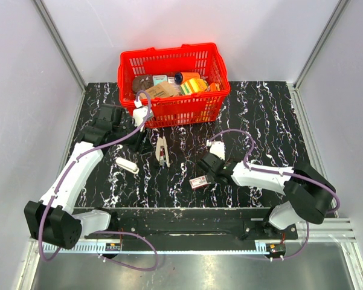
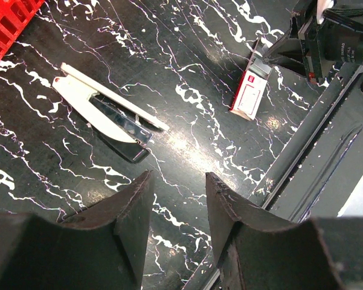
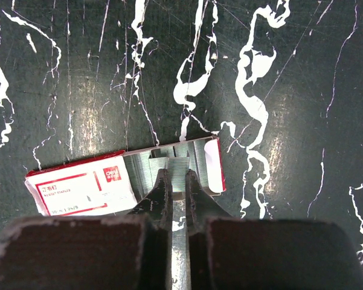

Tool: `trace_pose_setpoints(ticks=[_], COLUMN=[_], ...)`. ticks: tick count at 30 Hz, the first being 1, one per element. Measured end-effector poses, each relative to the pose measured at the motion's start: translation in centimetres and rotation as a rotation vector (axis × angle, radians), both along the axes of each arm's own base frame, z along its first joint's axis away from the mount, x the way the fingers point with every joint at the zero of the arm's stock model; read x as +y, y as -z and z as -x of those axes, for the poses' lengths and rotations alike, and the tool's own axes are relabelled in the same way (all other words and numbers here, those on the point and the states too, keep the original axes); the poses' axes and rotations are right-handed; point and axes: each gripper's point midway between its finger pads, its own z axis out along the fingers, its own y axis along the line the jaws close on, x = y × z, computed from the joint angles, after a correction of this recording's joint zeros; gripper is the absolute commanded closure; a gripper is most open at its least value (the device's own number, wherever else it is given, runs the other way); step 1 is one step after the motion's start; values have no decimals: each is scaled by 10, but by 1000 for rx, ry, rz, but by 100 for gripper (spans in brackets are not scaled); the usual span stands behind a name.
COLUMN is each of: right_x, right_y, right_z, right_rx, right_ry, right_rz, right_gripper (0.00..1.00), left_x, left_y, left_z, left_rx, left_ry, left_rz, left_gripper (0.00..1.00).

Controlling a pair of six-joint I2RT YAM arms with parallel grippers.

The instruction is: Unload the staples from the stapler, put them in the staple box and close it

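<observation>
Black marbled table (image 1: 272, 127), right gripper (image 3: 177, 187) seen pinched almost closed over staples (image 3: 169, 162) in an opened box (image 3: 84, 190), grip not discernible, left gripper (image 2: 178, 202) held apart and empty, stapler (image 2: 102, 112) laid hinged open just ahead, red basket (image 1: 181, 112) set behind.

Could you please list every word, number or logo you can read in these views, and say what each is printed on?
"24/6": bottom line of the white label on the red-and-white box.
Rest of that label, red logo included: too blurred to read.
White print on the camera lens: too small.
Packages in the red basket: too small.
</observation>
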Motion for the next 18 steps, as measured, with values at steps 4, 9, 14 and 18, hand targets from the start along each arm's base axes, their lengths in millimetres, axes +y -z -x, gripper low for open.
trace_pose_setpoints(ticks=[4,9,14,18], right_x=[0,-1,-1,-4], right_y=[0,0,1,4], right_z=[0,1,1,3], right_rx=[1,2,4,11], right_ry=[0,-3,-4,-6], right_rz=[1,5,7,16], right_gripper=[94,91,88,87], left_x=[0,0,0,0], left_y=[0,0,0,0], left_z=[0,0,0,0], left_rx=[0,0,0,0], left_ry=[0,-1,-1,-1], left_rz=[1,1,0,0], left_gripper=[56,56,56,56])
